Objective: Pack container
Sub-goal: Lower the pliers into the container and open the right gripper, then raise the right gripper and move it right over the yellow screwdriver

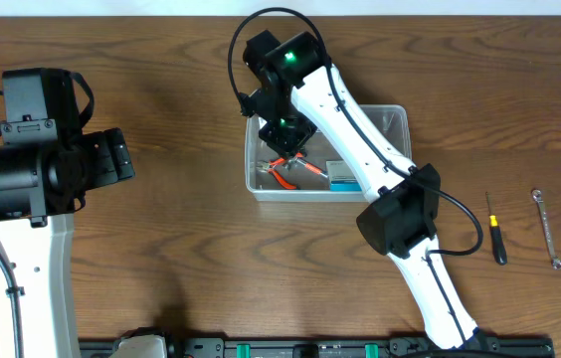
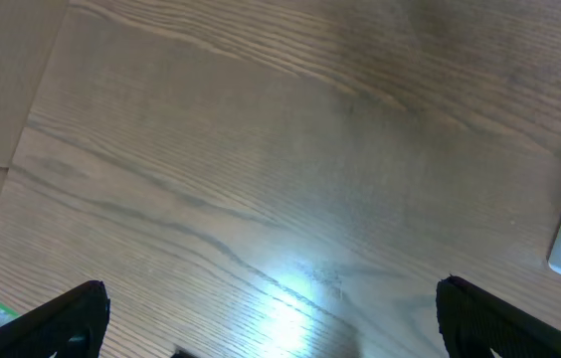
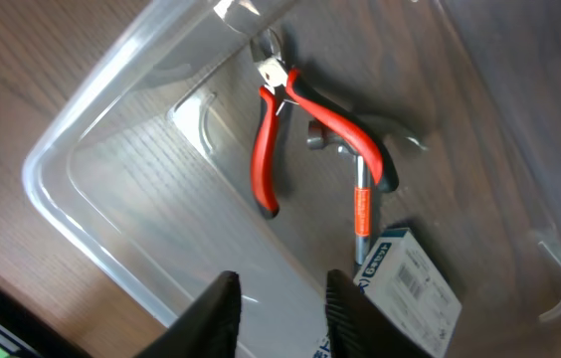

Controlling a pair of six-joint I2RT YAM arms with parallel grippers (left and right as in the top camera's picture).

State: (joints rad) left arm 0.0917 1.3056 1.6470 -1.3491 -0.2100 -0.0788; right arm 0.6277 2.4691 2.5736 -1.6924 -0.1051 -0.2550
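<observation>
One container [image 1: 392, 117] sits mid-tabletop [image 1: 161, 249], open side up, its long axis left to right in the overhead view. Red pliers [image 3: 266, 149], an orange-banded tool [image 3: 362, 209] and a box [image 3: 405, 288] lie inside. The right arm [image 1: 360, 129] crosses over it. The right gripper [image 3: 279, 288] hangs above the floor, slightly parted and empty. The left gripper [image 2: 273, 303] is wide apart, empty, well away. A screwdriver [image 1: 496, 239] and a wrench [image 1: 547, 229] lie off to its right.
</observation>
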